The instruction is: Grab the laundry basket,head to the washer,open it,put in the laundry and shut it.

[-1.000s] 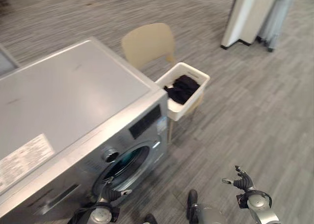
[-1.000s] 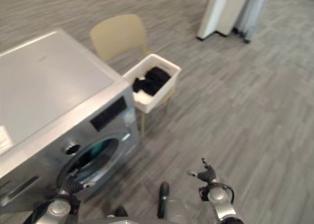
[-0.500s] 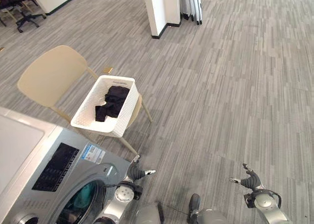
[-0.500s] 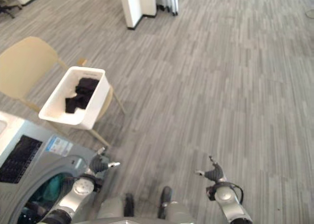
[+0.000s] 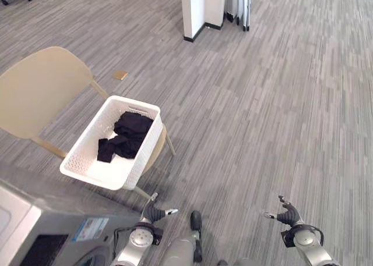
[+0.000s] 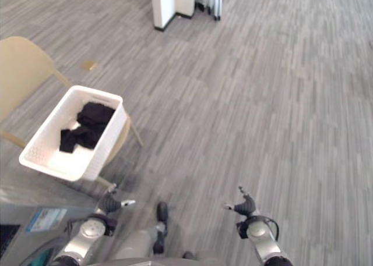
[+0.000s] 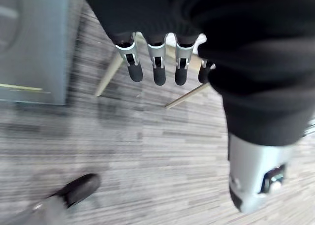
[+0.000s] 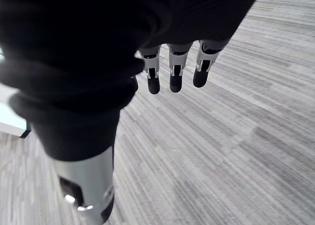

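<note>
A white perforated laundry basket rests on the seat of a beige chair, with black laundry inside it. The silver washer shows at the lower left corner, beside the chair. My left hand hangs low in front of the washer, below the basket, open and empty. My right hand is off to the right over bare floor, also open with nothing in it.
A white pillar and folded panels stand at the back. A small tan tile lies on the floor behind the chair. Grey carpet floor stretches wide to the right.
The camera has swung from the washer top toward the chair and basket, which now sit closer to the middle left. Both hands stay low and open.
</note>
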{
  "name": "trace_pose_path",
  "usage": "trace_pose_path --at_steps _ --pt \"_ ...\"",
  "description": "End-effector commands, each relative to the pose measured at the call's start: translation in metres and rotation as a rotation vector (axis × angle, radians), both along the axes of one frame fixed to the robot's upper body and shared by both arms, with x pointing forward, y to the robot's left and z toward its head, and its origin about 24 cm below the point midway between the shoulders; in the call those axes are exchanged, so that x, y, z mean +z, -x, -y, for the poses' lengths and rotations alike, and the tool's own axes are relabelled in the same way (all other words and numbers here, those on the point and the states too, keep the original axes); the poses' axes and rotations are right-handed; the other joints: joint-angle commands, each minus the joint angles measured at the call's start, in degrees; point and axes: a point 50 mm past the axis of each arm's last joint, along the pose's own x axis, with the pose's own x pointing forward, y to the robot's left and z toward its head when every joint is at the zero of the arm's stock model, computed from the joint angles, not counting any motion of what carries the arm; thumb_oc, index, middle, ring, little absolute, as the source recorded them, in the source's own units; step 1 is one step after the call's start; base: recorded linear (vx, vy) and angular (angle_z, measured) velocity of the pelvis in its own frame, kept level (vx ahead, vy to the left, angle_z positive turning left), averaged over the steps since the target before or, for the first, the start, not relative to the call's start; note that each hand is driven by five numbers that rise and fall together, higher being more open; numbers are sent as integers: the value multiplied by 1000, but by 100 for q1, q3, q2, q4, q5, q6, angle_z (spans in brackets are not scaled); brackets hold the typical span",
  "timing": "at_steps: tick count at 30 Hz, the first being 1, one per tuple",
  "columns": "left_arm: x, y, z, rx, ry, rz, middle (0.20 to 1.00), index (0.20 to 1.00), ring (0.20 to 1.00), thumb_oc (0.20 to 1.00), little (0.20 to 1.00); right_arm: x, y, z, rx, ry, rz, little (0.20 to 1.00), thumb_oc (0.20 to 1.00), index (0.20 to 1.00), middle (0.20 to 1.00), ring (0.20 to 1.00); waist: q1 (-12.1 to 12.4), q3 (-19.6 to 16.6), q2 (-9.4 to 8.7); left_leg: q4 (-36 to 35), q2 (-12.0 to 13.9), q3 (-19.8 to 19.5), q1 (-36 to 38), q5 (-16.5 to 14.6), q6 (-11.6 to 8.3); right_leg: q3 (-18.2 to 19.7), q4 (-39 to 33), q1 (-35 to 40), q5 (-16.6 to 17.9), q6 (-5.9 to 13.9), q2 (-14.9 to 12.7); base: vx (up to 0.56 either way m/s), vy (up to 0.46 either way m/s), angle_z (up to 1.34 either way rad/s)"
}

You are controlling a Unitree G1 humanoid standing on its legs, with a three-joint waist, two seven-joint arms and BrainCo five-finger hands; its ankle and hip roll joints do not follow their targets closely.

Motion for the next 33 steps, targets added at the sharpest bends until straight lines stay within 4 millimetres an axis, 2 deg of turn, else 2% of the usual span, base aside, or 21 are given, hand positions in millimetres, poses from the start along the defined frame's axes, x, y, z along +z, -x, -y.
trace_pose_path --at_steps 1,3,5,6,7,8,11,14,15,16,17,18,20,21,22,23,24,26,27,30,33 --pt "9 -2 -17 41 -43 62 1000 1000 1000 1000 1000 16 -20 -6 52 -6 101 1000 1000 1000 1000 1000 38 -43 64 223 206 -191 229 -498 -316 116 53 -673 1005 302 -425 271 -4 106" --pt "8 -2 -17 51 -47 63 1000 1000 1000 1000 1000 20 -25 -6 56 -13 123 1000 1000 1000 1000 1000 -66 43 144 109 202 -382 472 -537 -361 58 -367 -979 821 211 -379 269 -62 78" --pt "8 -2 -17 51 -46 64 1000 1000 1000 1000 1000 21 -26 -6 54 -18 127 1000 1000 1000 1000 1000 -130 76 172 88 191 -507 557 -560 -379 117 -634 -1096 819 189 -282 234 -113 64" --pt "6 -1 -15 56 -41 57 1000 1000 1000 1000 1000 20 -24 -5 44 -18 126 1000 1000 1000 1000 1000 -278 158 112 115 20 -900 787 -751 -427 665 -1521 -1339 934 259 26 317 -189 103" --pt "6 -1 -15 55 -40 59 1000 1000 1000 1000 1000 20 -22 -3 41 -14 121 1000 1000 1000 1000 1000 -330 184 92 137 -44 -1067 856 -819 -456 953 -1882 -1397 1054 317 111 509 -331 186" --pt "4 -2 -15 67 -43 55 1000 1000 1000 1000 1000 19 -20 1 42 9 109 1000 1000 1000 1000 1000 -410 224 89 199 -138 -1425 954 -952 -518 1473 -2265 -1673 1359 432 147 292 -200 148" --pt "0 2 -13 60 -42 37 1000 1000 1000 1000 1000 16 -15 3 46 8 87 1000 1000 1000 1000 1000 -415 200 15 413 -270 -1720 989 -1144 -574 1560 -2540 -1390 1440 348 27 209 -218 144" --pt "-5 8 -12 89 -20 13 1000 1000 1000 1000 1000 15 -15 5 46 9 89 1000 1000 1000 1000 1000 -341 137 28 924 -165 -1848 843 -1210 -788 1240 -2643 -1061 1448 234 -65 135 -247 161" --pt "-5 7 -12 103 -5 17 1000 1000 1000 1000 1000 17 -16 7 38 11 95 1000 1000 1000 1000 1000 -354 139 1 1226 -127 -1746 617 -1141 -854 1057 -2703 -956 1420 201 -148 77 -260 112" --pt "-5 7 -13 125 9 18 1000 1000 1000 1000 1000 18 -17 10 20 8 103 1000 1000 1000 1000 1000 -368 153 -9 1610 82 -1165 232 -1054 -888 717 -2725 -742 1267 95 -240 37 -170 151" --pt "-5 7 -13 125 9 18 1000 1000 1000 1000 1000 18 -17 10 20 8 103 1000 1000 1000 1000 1000 -370 151 -8 1613 82 -1166 227 -1056 -888 715 -2725 -744 1266 95 -239 54 -168 161" --pt "-5 7 -14 135 10 15 1000 1000 1000 1000 1000 18 -17 12 7 7 103 1000 1000 1000 1000 1000 -372 146 -22 1656 240 -761 108 -1062 -859 483 -2765 -617 1193 77 -298 58 -109 132" --pt "-4 6 -19 148 -1 18 1000 1000 1000 1000 1000 17 -14 13 -14 3 96 1000 1000 1000 1000 1000 -358 86 -43 1361 439 -5 -149 -1064 -745 98 -2818 -419 1002 34 -313 118 -147 92" --pt "-5 6 -18 148 -1 17 1000 1000 1000 1000 1000 16 -14 13 -14 3 95 1000 1000 1000 1000 1000 -357 99 -36 1378 445 -8 -133 -1089 -746 96 -2814 -397 989 35 -308 205 -105 105" --pt "-5 7 -21 164 -7 14 1000 1000 1000 1000 1000 16 -13 14 -27 6 93 1000 1000 1000 1000 1000 -341 31 -2 958 495 294 -281 -775 -779 -98 -2864 -272 868 4 -224 134 -36 96" --pt "-5 7 -21 164 -7 14 1000 1000 1000 1000 1000 16 -12 14 -26 6 93 1000 1000 1000 1000 1000 -346 27 -4 951 491 291 -281 -770 -779 -102 -2864 -273 867 4 -226 284 -21 85" --pt "-3 8 -26 178 -16 20 1000 1000 1000 1000 1000 16 -13 16 -31 15 93 1000 1000 1000 1000 1000 -308 -6 22 662 552 540 -339 -540 -839 -256 -2834 -145 738 -10 -165 156 16 57" --pt "-5 11 -28 189 -16 13 1000 1000 1000 1000 1000 17 -13 15 -27 15 94 1000 1000 1000 1000 1000 -293 -30 21 521 546 587 -247 -515 -831 -298 -2817 -71 685 -12 -148 241 48 37" --pt "-6 14 -31 197 -22 2 1000 1000 1000 1000 1000 16 -13 14 -17 18 91 1000 1000 1000 1000 1000 -291 -87 4 456 498 516 -89 -657 -832 -327 -2729 63 533 43 -177 312 78 14" --pt "-8 18 -35 203 -39 -13 1000 1000 1000 1000 1000 20 -16 11 5 26 107 1000 1000 1000 1000 1000 -282 -117 -34 474 482 527 -7 -683 -822 -440 -2534 97 449 39 -255 196 75 6" --pt "-6 26 -48 225 -72 -21 1000 1000 1000 1000 1000 32 -28 5 79 49 158 1000 1000 1000 1000 1000 -87 -235 -150 482 351 510 246 -981 -643 -460 -2159 208 385 172 -444 296 165 6"
